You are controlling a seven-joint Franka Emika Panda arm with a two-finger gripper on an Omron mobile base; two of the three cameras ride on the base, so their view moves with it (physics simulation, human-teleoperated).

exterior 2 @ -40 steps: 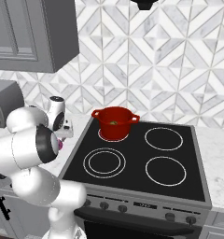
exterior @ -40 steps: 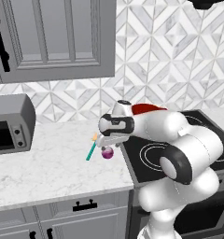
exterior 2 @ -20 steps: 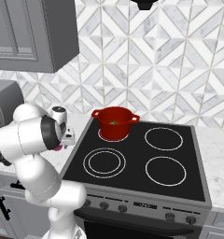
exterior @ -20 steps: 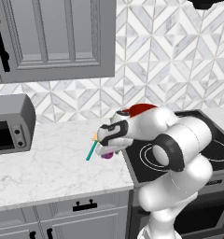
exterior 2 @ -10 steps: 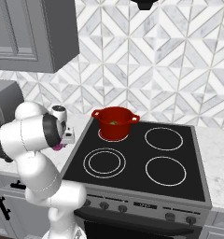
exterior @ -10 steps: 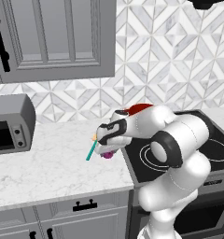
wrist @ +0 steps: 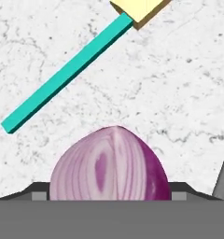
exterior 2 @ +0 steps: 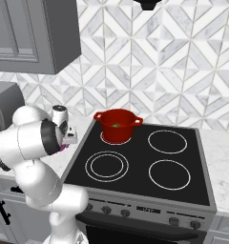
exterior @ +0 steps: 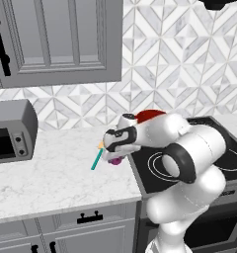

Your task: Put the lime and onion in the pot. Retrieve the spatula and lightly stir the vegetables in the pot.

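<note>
Red pot [exterior 2: 117, 126] on the stove's [exterior 2: 145, 167] back-left burner, lime [exterior 2: 116, 126] inside.

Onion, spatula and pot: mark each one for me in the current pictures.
onion [wrist: 110, 164], hand view, centre of its striped purple skin.
spatula [wrist: 62, 77], hand view, midway along the teal handle.
pot [exterior 2: 117, 130], right base view, red front wall.

Base views look forward and down from behind, sharing the stove [exterior 2: 140, 162]; hand view, probably very close, faces the counter [wrist: 179, 84].

arm: folded low, reaching left | pincer [exterior: 112, 154]: pointing down, jaws apart
</note>
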